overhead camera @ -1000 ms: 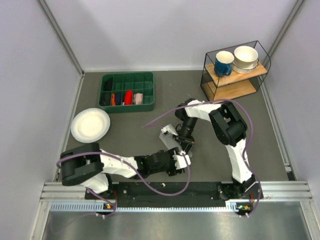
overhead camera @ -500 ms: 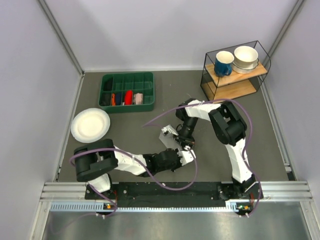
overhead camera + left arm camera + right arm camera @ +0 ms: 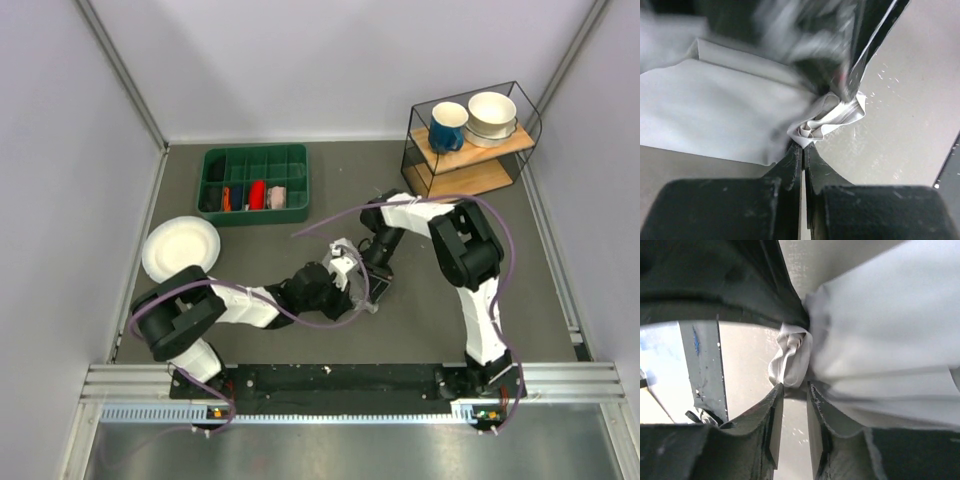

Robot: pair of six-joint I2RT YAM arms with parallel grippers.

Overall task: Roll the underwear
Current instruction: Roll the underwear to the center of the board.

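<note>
The underwear (image 3: 715, 115) is light grey cloth lying on the dark mat, with one end bunched into small folds (image 3: 827, 122). My left gripper (image 3: 803, 148) is shut, its tips pinching that bunched end. My right gripper (image 3: 795, 386) faces it from the other side with its jaws a little apart. The cloth bunch (image 3: 790, 362) sits just at its tips, not clamped. In the top view both grippers meet mid-table, left gripper (image 3: 348, 272) and right gripper (image 3: 374, 283), and they hide most of the garment.
A green compartment tray (image 3: 255, 150) with small red, pink and dark rolls stands at the back left. A white plate (image 3: 181, 250) lies left of the arms. A wire shelf (image 3: 470, 175) at the back right carries a blue mug (image 3: 448, 127) and white bowls (image 3: 492, 112).
My left gripper has closed on the bunched end of the underwear and shifted away from the near edge. My right gripper's jaws have parted slightly.
</note>
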